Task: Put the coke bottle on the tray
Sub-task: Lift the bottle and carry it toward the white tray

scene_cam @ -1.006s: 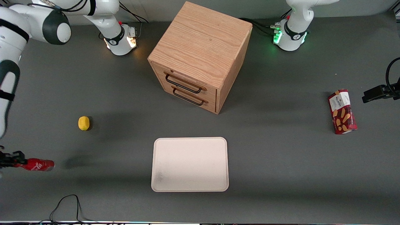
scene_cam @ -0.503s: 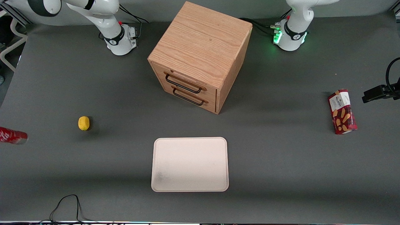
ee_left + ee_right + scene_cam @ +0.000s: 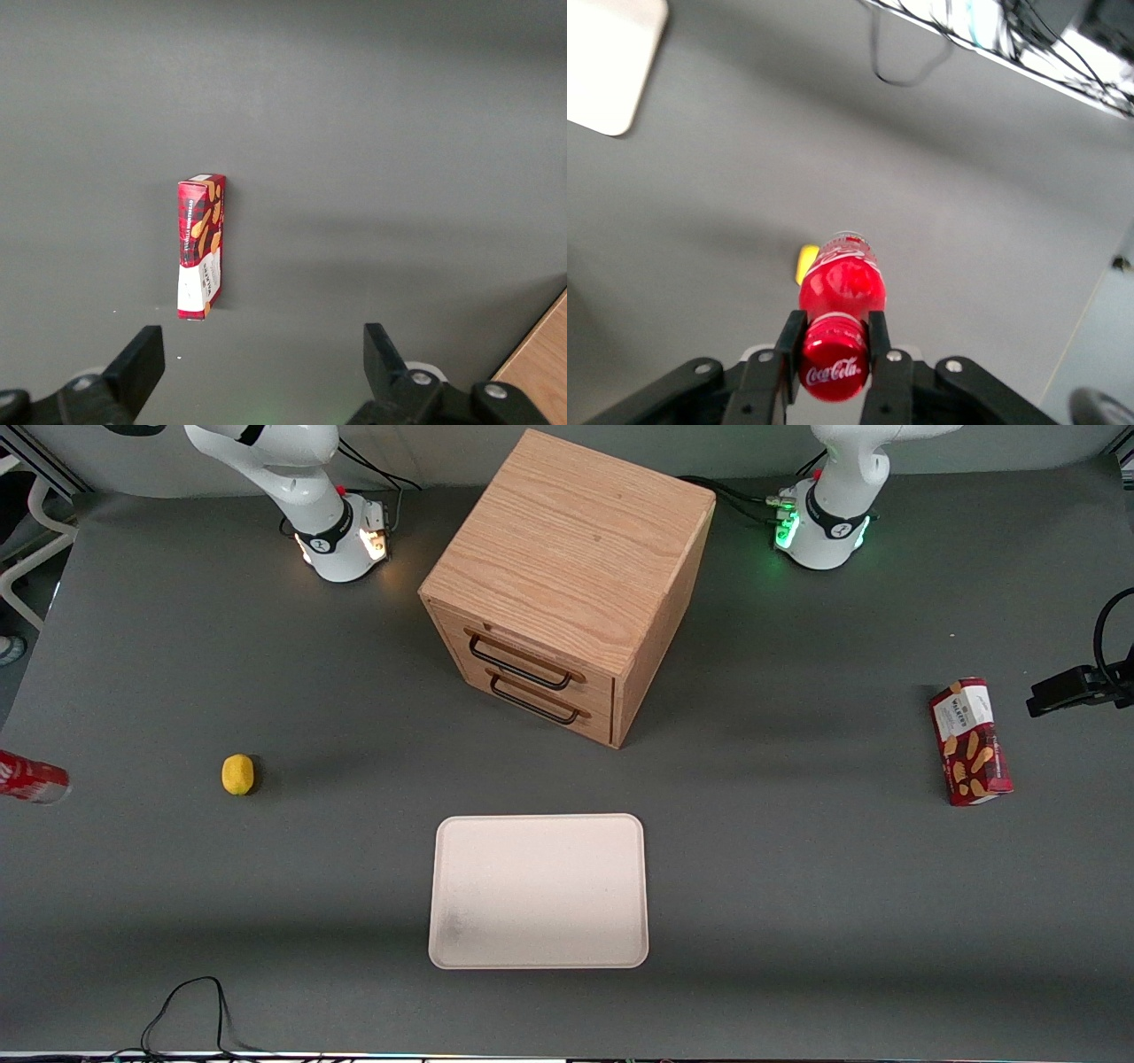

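Now, operator, your scene reads:
Bottle: your coke bottle [image 3: 32, 777] hangs above the table's edge at the working arm's end, near the lemon [image 3: 237, 774].
Gripper: your gripper [image 3: 832, 341] is clamped on its neck.
Tray: the tray [image 3: 539, 890] sits nearer the camera than the drawer cabinet [image 3: 567, 584].

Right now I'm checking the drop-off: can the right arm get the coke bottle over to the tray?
Probably yes. The gripper is shut on the coke bottle, held above the table at the working arm's end. Only the lemon lies between it and the tray, low enough to pass over.
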